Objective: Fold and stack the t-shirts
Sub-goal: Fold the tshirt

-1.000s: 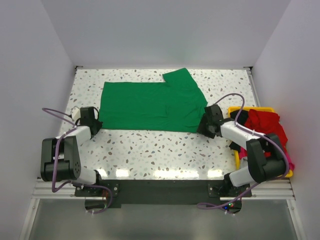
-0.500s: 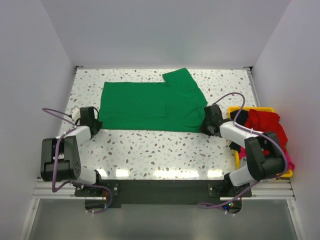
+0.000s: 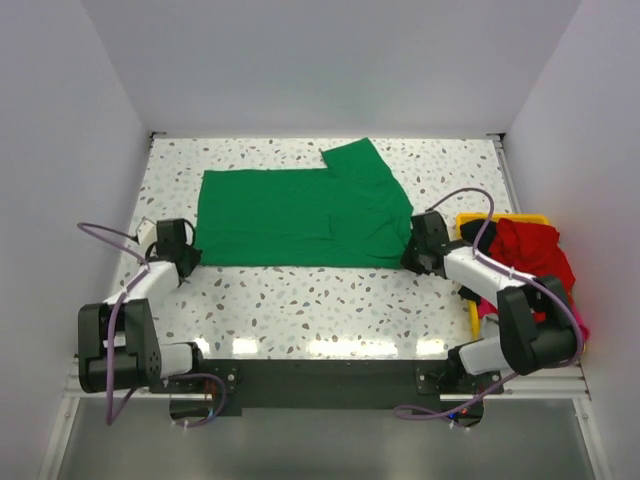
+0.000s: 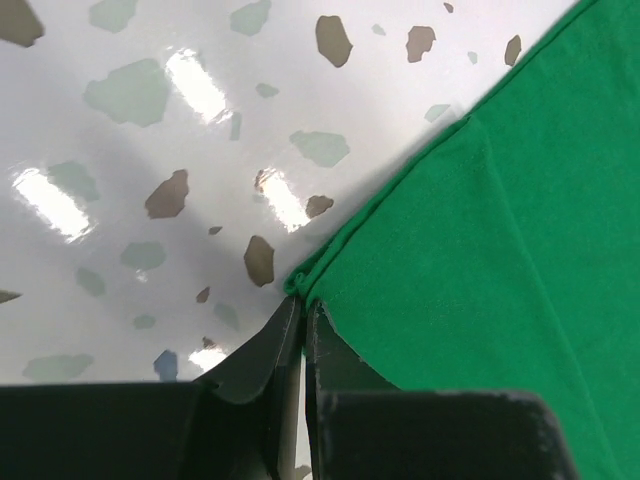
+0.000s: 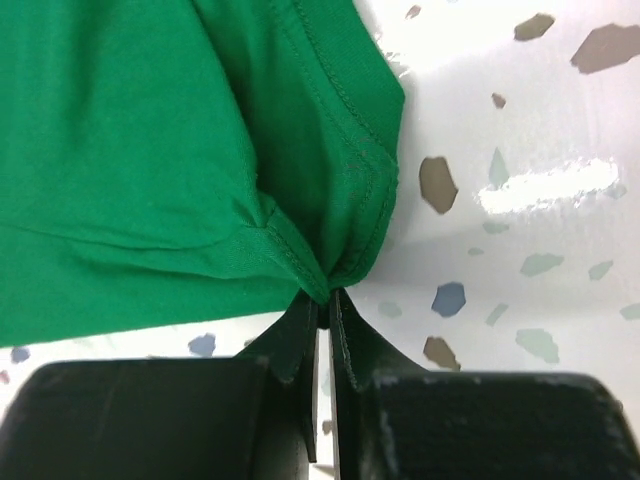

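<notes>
Small update: the right gripper has just closed on the shirt. The left one has slid slightly towards the near side compared with a second ago, and the green t-shirt (image 3: 300,215) has gone with it.

The left gripper (image 4: 303,308) is pinched tight on the near left corner of the hem, fingers pressed together with just the fabric edge between them. The right gripper (image 5: 323,298) is doing the same on a bunched bit at the near right corner by the sleeve.

The shirt lies flat mid-table, one sleeve poking out at the far side. It might already be doubled over, but I can't really tell from above. I'd say this is smoothing before the next fold, so it's early days. The red t-shirt (image 3: 530,245) is heaped in the yellow bin (image 3: 468,217), waiting
</notes>
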You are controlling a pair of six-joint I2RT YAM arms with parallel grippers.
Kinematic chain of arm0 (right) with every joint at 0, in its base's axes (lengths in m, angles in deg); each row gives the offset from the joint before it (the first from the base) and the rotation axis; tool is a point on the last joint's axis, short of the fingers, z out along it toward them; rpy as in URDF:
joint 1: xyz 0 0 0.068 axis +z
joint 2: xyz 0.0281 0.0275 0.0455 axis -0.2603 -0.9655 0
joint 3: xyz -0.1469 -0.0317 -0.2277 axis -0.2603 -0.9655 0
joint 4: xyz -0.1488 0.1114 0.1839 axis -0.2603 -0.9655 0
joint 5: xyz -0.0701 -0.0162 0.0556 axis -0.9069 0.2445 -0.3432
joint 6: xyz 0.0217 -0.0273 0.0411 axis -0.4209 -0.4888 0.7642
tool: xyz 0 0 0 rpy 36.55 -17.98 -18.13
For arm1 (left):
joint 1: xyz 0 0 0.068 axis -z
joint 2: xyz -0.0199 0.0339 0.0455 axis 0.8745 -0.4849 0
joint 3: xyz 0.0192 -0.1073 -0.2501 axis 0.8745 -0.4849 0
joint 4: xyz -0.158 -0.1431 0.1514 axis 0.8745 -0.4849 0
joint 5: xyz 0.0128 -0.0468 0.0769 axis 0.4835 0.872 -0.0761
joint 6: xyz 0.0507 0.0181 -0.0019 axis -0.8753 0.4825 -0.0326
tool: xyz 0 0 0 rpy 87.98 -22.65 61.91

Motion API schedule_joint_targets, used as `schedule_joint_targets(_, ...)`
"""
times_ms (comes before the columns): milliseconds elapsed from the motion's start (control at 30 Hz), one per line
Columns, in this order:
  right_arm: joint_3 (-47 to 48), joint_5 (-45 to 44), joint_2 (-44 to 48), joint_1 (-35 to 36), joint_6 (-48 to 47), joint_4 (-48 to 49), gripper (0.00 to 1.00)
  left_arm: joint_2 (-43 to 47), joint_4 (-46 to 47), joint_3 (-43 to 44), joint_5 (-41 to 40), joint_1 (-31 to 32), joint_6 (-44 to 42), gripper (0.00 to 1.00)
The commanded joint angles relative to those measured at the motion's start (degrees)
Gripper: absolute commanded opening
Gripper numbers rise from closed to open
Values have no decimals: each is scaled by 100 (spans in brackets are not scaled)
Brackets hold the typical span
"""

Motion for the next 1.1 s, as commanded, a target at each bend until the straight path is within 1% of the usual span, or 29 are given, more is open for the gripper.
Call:
schedule_joint_targets(0,-116,319,445,-27,-42,-311,0,539,-378,-167,-369,-29,158,0)
schedule_joint_targets(333,-590,1136,1570,-27,143,-944,0,1709,-1248,-667,-756,-38,650,0)
schedule_joint_targets(500,-819,1173,2245,-27,213,-1427,0,2367,-1687,-817,-967,-46,773,0)
schedule_joint_targets(767,-916,1243,3047,-36,205,-2147,0,2747,-2249,-852,-1275,-55,993,0)
schedule_joint_targets(833,-890,1243,3100,-27,178,-2254,5,2835,-2329,-861,-1301,-55,1055,7)
schedule_joint_targets(867,-881,1269,3161,-27,161,-2324,14,2870,-2382,-861,-1336,-55,1063,18)
schedule_joint_targets(900,-890,1321,3187,-27,126,-2324,19,2931,-2435,-826,-1363,-64,1081,24)
schedule_joint_targets(933,-890,1331,3205,-27,134,-2316,25,2967,-2557,-800,-1406,-64,1090,36)
schedule_joint_targets(967,-881,1366,3257,-27,117,-2307,34,2993,-2610,-756,-1494,-55,1099,42)
schedule_joint_targets(1033,-802,1444,3284,-27,82,-2263,42,3098,-2698,-589,-1565,-55,1046,54)
schedule_joint_targets(1067,-750,1454,3276,-27,55,-2219,47,3134,-2690,-519,-1609,-55,1002,57)
